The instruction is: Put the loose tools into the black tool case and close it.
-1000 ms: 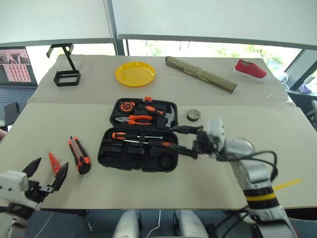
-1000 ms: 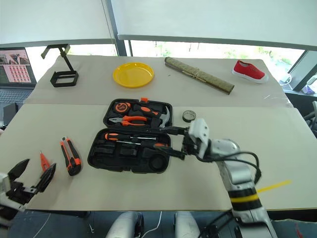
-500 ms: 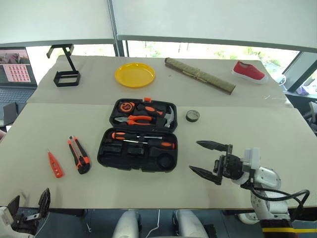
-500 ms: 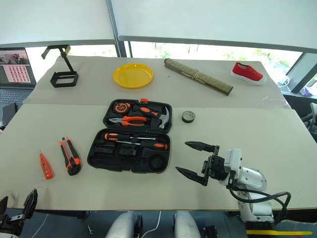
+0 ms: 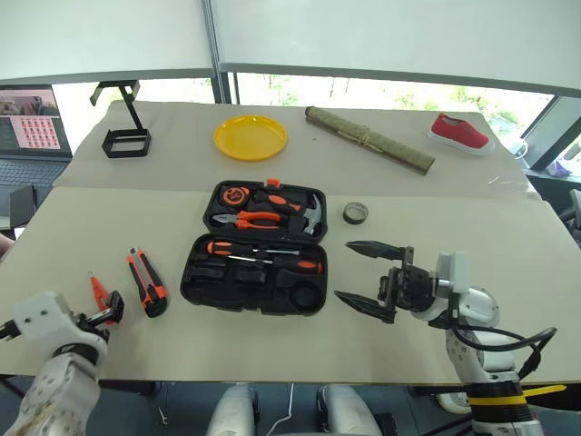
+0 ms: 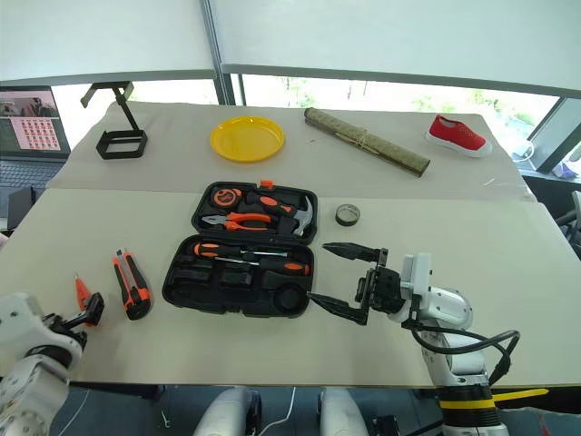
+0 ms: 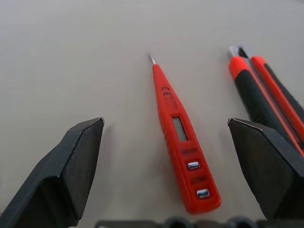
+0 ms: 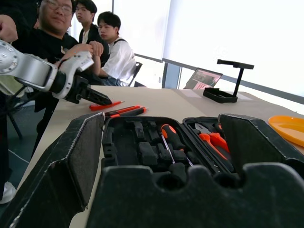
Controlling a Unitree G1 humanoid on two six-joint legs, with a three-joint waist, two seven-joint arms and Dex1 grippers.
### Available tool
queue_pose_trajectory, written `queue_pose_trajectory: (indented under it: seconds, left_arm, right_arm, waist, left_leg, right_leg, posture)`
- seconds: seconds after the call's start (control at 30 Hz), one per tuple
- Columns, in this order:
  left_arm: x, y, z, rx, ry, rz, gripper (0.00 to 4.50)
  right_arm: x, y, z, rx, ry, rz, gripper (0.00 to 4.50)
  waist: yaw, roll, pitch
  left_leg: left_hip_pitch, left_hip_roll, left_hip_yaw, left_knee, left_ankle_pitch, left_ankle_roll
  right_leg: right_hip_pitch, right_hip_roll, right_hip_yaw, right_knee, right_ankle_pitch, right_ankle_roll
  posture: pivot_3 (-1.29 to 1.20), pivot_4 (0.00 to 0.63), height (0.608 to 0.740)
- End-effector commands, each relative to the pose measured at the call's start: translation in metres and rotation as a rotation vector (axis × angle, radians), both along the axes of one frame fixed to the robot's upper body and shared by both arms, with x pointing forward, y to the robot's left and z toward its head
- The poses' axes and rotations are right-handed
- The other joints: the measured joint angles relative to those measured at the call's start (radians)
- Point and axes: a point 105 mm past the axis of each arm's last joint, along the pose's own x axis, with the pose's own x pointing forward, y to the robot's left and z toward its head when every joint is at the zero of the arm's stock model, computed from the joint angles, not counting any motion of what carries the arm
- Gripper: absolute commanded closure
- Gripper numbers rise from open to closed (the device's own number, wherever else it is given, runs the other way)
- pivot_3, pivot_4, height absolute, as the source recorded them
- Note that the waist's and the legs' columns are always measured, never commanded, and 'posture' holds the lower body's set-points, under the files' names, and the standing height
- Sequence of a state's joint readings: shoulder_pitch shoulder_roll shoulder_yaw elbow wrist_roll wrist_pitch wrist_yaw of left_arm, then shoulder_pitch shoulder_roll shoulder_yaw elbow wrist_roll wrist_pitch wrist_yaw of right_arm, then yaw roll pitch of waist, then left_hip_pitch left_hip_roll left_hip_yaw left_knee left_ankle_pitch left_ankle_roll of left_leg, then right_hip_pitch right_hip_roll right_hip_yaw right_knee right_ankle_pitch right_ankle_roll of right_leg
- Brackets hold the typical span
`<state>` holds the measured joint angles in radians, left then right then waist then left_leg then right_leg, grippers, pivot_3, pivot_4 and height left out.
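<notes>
Tester first, by my judgement: the small orange tester screwdriver with a little window and two metal buttons [image 7: 183, 145] lies flat on the beige table [image 5: 272, 336], directly in front of the left gripper [image 7: 175, 166] and between its two black fingers, which stand wide apart and touch nothing. Its long axis runs away from the wrist, the metal tip at the far end and the blunt end near the palm, so the axis is almost parallel to the fingers and turned a little to one side. I think the gripper must go only slightly forward and down before it closes across the body. Just beside the tester, near one finger, lies the orange-and-black utility knife [image 5: 146, 282], also lengthwise; closing could catch it if the gripper drifts toward it.

From the head camera, the left gripper [image 5: 107, 307] is at the left front part of the table, clearly the nearer arm for both of these loose tools. The black plastic hinged tool case [image 5: 254, 277] lies open in the middle of the table, with two orange-and-black-handled screwdrivers [image 5: 263, 256] already in its near half. The right gripper [image 5: 368, 277] hovers just beside the right side of the case, wide open and empty. The small dark tape roll [image 5: 355, 213] lies behind it, apart from the case.
</notes>
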<state>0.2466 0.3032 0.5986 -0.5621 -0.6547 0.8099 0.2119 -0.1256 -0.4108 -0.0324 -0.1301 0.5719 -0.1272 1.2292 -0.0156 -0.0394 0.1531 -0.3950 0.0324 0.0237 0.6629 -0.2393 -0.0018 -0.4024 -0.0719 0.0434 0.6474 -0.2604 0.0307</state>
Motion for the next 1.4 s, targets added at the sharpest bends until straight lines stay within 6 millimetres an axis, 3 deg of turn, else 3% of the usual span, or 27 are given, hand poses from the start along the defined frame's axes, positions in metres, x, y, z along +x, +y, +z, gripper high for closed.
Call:
queue_pose_trajectory:
  seconds: [0.03,0.1,0.2,0.5,0.53,0.67,0.73,0.87,0.9,1.0,1.1,1.17,1.3,1.4]
  left_arm:
    - [0.01,0.002,0.001,0.023,0.042,-0.002,0.0]
    - [0.014,0.002,-0.001,0.026,0.066,-0.002,0.0]
    - [0.018,0.002,-0.01,0.03,0.132,0.005,0.74]
    - [0.01,0.004,-0.021,0.016,0.186,0.041,3.86]
    - [0.01,0.004,-0.022,0.016,0.186,0.042,4.02]
    - [0.009,0.008,-0.018,0.031,0.154,0.063,4.02]
    - [0.011,0.01,0.001,0.062,0.031,0.037,4.02]
    - [0.019,-0.003,0.043,0.085,-0.212,-0.178,4.02]
    - [0.021,-0.008,0.054,0.091,-0.267,-0.241,4.02]
    - [0.027,-0.066,0.09,0.114,-0.41,-0.74,4.02]
    - [0.034,-0.097,0.093,0.215,-0.356,-1.05,4.02]
    - [0.035,-0.118,0.087,0.379,-0.288,-1.303,4.02]
    - [0.063,-0.137,0.079,0.599,-0.226,-1.558,4.02]
    - [0.071,-0.143,0.066,0.74,-0.154,-1.723,4.02]
  right_arm:
    - [-0.002,0.002,0.01,0.015,-0.038,0.002,0.04]
    - [-0.002,0.003,0.01,0.016,-0.038,0.001,0.04]
    - [-0.003,0.005,0.011,0.018,-0.042,-0.006,0.0]
    - [-0.001,0.009,0.019,0.019,-0.053,-0.018,0.0]
    - [-0.001,0.009,0.019,0.017,-0.053,-0.018,0.0]
    - [0.0,0.008,0.019,0.014,-0.052,-0.018,0.0]
    - [0.001,0.007,0.02,0.016,-0.047,-0.025,0.0]
    - [-0.002,0.006,0.02,0.002,-0.048,-0.014,0.0]
    - [-0.002,0.005,0.021,0.0,-0.047,-0.02,0.0]
    - [-0.005,-0.003,0.021,-0.018,-0.033,-0.048,0.0]
    - [-0.009,-0.008,0.021,-0.032,-0.013,-0.069,0.0]
    - [-0.012,-0.011,0.019,-0.053,0.009,-0.076,0.0]
    - [-0.016,-0.015,0.016,-0.081,0.037,-0.091,0.0]
    - [-0.017,-0.015,0.019,-0.07,0.046,-0.107,0.0]
  waist:
    - [0.001,0.0,0.0]
    - [0.001,0.0,0.0]
    - [0.001,0.001,0.0]
    - [0.003,0.003,-0.002]
    - [0.003,0.004,-0.002]
    - [0.001,0.004,-0.002]
    - [0.0,0.004,-0.002]
    - [0.001,0.003,-0.002]
    - [0.003,0.003,-0.002]
    - [0.012,0.001,-0.001]
    - [0.017,0.002,-0.001]
    - [0.017,0.002,-0.001]
    - [0.016,0.003,-0.001]
    - [0.013,0.002,-0.001]
  left_leg:
    - [0.0,0.0,0.0,0.0,0.0,0.0]
    - [0.0,0.0,0.0,0.0,0.0,0.0]
    - [0.0,-0.001,0.0,0.0,0.0,0.0]
    - [0.002,-0.001,0.0,-0.001,0.0,-0.001]
    - [0.003,-0.001,0.0,-0.001,0.0,-0.001]
    - [0.004,-0.001,0.001,-0.002,0.0,-0.001]
    - [0.004,-0.001,0.001,-0.002,0.0,-0.001]
    - [0.002,-0.001,0.001,-0.002,0.0,-0.001]
    - [0.002,0.0,0.001,-0.002,0.0,-0.001]
    - [0.002,-0.001,0.001,-0.002,0.001,-0.002]
    - [0.001,-0.001,0.006,-0.002,0.001,-0.002]
    - [0.001,-0.002,0.008,-0.002,0.001,-0.002]
    - [0.001,-0.001,0.01,-0.002,0.001,-0.002]
    - [0.0,0.0,0.009,-0.002,0.001,-0.002]
  right_leg:
    - [0.0,0.0,0.0,0.0,0.0,0.0]
    - [0.0,0.0,0.0,0.0,0.0,0.0]
    - [0.0,-0.001,0.0,0.0,0.0,0.0]
    - [0.001,-0.002,0.0,0.001,0.0,0.0]
    - [0.001,-0.002,0.0,0.001,0.0,0.0]
    - [0.002,-0.002,0.001,0.0,0.0,0.0]
    - [0.002,-0.002,0.001,0.0,0.0,0.0]
    - [0.0,-0.002,0.001,0.0,0.0,0.0]
    - [0.0,-0.002,0.001,0.0,0.0,0.0]
    - [0.001,-0.003,0.0,0.0,0.0,0.0]
    - [0.001,-0.003,-0.001,-0.002,0.0,0.0]
    - [0.001,-0.003,0.0,-0.002,0.0,0.0]
    - [0.0,0.0,0.0,-0.002,0.0,-0.001]
    - [0.0,0.003,0.0,-0.003,0.0,-0.001]
  posture:
    - [0.0,0.15,0.74]
    - [0.0,0.15,0.74]
    - [0.0,0.15,0.74]
    - [0.0,0.15,0.74]
    - [0.0,0.15,0.74]
    - [0.0,0.15,0.74]
    - [0.0,0.15,0.74]
    - [0.0,0.15,0.74]
    - [0.0,0.15,0.74]
    - [0.0,0.15,0.74]
    - [0.0,0.15,0.74]
    - [0.0,0.15,0.74]
    - [0.0,0.15,0.74]
    - [0.0,0.15,0.74]
